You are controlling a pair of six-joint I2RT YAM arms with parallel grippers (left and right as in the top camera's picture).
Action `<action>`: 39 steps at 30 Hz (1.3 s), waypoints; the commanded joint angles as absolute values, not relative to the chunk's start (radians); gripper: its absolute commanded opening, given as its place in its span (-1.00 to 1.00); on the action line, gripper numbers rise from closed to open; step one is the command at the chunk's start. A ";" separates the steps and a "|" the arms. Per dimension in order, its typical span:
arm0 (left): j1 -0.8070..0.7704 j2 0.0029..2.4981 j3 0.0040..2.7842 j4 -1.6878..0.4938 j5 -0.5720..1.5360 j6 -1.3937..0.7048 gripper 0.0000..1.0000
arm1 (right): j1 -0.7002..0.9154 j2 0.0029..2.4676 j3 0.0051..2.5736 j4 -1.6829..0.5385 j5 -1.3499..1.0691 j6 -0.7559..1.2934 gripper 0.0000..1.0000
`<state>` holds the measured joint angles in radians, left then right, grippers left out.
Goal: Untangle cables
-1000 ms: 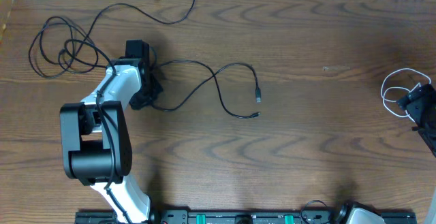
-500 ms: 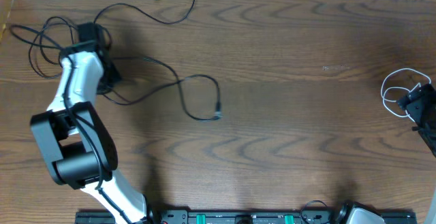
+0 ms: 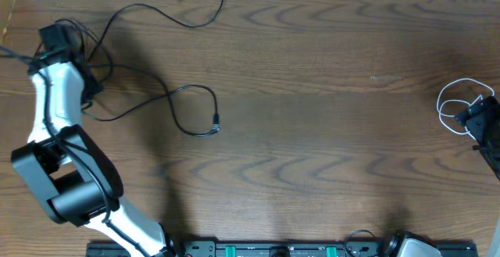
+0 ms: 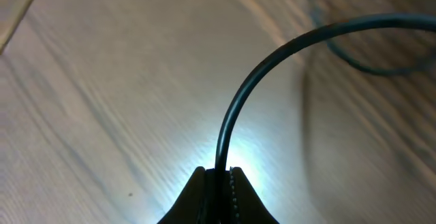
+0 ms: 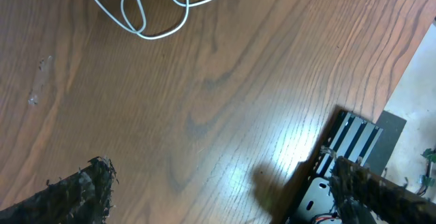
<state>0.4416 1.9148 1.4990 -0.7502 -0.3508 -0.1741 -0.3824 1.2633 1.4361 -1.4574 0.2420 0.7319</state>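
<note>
Moved: left pincer (image 3: pixel 56 38) has gone to the left side of the table (image 3: pixel 328 148), pulling the black cable (image 4: pixel 225 132) along.
Left pincer: clenched tight on the black cable.
Right pincer (image 3: pixel 478 118): spread wide, holds nothing, just beside the white cable (image 3: pixel 447 101).
Around: black loops tangle by the left pincer.

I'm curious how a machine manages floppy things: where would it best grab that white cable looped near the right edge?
Probably a single strand on the outer curve of the white cable, clear of where its loops cross. It lies flat, so come straight down from above, a jaw either side of the strand. The open right gripper sits right beside it.
</note>
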 commanded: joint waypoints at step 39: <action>0.722 1.935 1.530 -0.693 -0.021 -0.144 -0.21 | -0.387 1.262 1.437 -1.459 0.252 0.747 0.98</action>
